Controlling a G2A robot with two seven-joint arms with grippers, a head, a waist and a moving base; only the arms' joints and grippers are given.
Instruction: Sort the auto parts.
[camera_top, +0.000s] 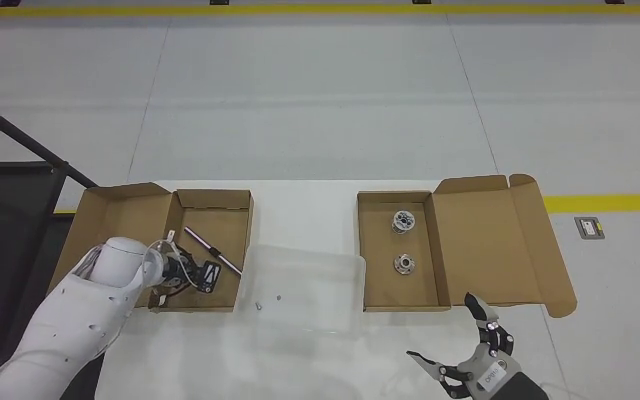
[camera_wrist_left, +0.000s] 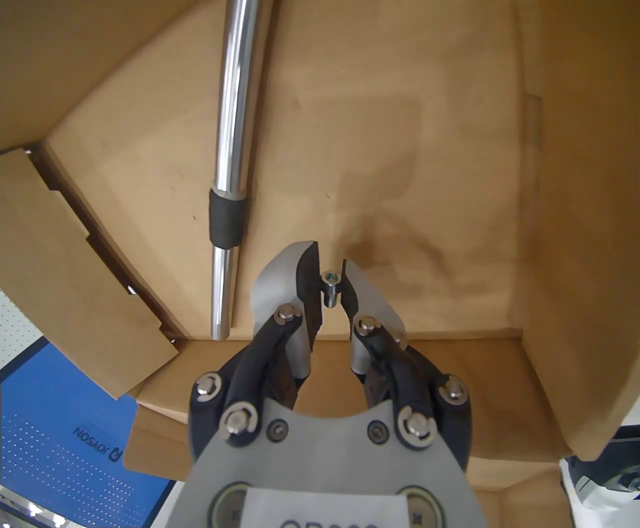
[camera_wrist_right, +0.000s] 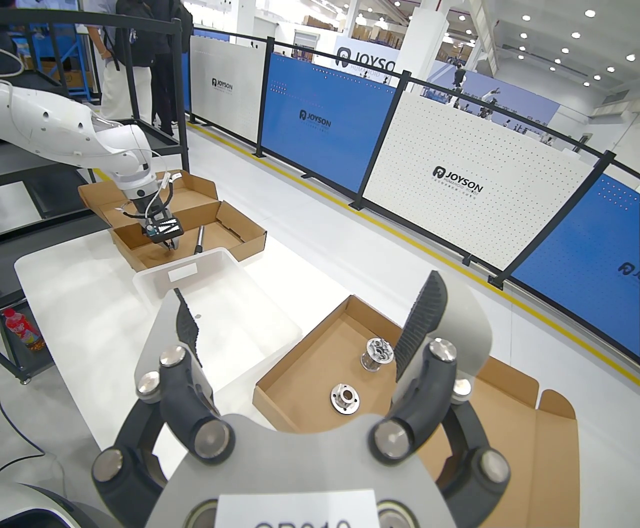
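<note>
Left gripper (camera_wrist_left: 330, 280): narrowed onto a small bolt (camera_wrist_left: 330, 288) pinched between its pads, above the cardboard box (camera_top: 212, 200) on the left-arm side of the clear bin (camera_top: 345, 262). A chrome rod (camera_wrist_left: 231, 125) lies on that box's floor just beside it. Right gripper (camera_wrist_right: 306, 287): spread wide, holding nothing, near the bin's right-arm side. The second cardboard box (camera_top: 362, 250), also on that side, contains a spoked hub (camera_wrist_right: 378, 353) and a flanged hub (camera_wrist_right: 345, 397).

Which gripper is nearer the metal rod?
Left. The left gripper is above the box, near the rod, holding a bolt; the right gripper is open across the table, by the other box.
</note>
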